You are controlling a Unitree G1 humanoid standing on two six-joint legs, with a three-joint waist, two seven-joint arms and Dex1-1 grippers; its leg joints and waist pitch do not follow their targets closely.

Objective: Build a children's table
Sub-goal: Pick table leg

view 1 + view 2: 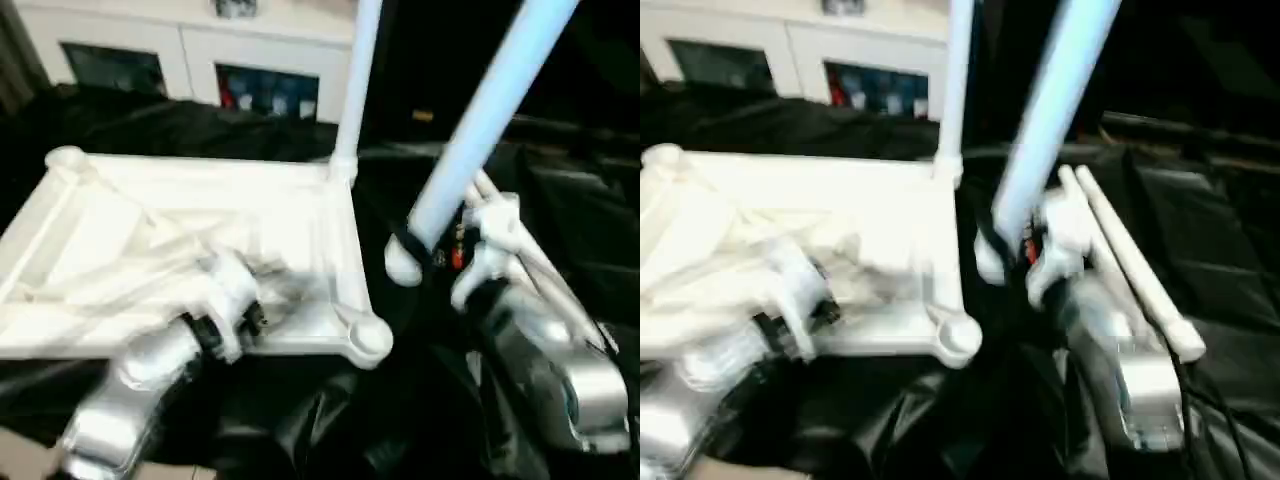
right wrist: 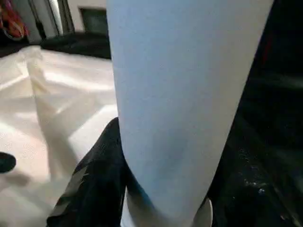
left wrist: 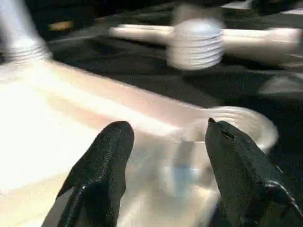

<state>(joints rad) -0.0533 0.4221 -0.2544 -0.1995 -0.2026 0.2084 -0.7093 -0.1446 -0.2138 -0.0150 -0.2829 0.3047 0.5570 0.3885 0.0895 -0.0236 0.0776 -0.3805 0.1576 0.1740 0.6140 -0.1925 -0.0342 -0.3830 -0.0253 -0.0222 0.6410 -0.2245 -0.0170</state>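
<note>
Long white tapered plastic tube leg (image 2: 180,109) clamped in right gripper (image 2: 161,189).
Black jaws pressed on both sides; white ribbed plastic table top (image 2: 52,118) beside it.

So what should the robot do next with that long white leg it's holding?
Probably lower the long white tube leg into the empty round corner socket of the white plastic tabletop. The right gripper holds it with its threaded end just beside that socket; another leg already stands.

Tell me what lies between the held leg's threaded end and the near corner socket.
Only black sheet, seen from the head views, separates the held leg from the near corner socket.
</note>
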